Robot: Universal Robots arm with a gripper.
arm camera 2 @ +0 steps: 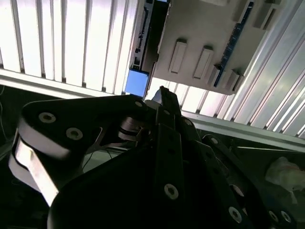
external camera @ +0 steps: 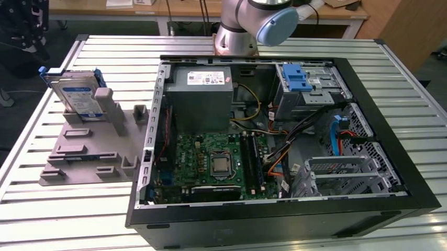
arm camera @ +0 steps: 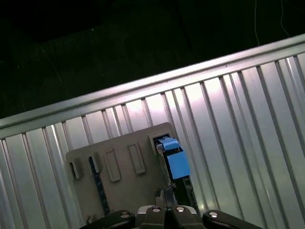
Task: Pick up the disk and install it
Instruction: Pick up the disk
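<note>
Nearest the lens in both wrist views is your gripper (arm camera: 167,193). Its jaws look drawn together, with nothing between them. Beyond it the disk (arm camera: 174,157) stands on edge in the grey holder (arm camera: 119,157) on the slatted table (arm camera: 248,119), apart from the gripper. In the exterior view the disk sits at the exterior view's left, outside the open case (external camera: 279,209). The bay (external camera: 307,86) with the blue latch lies at the case's far side. By my reading nothing is done yet, and you have both pickup and install left.
</note>
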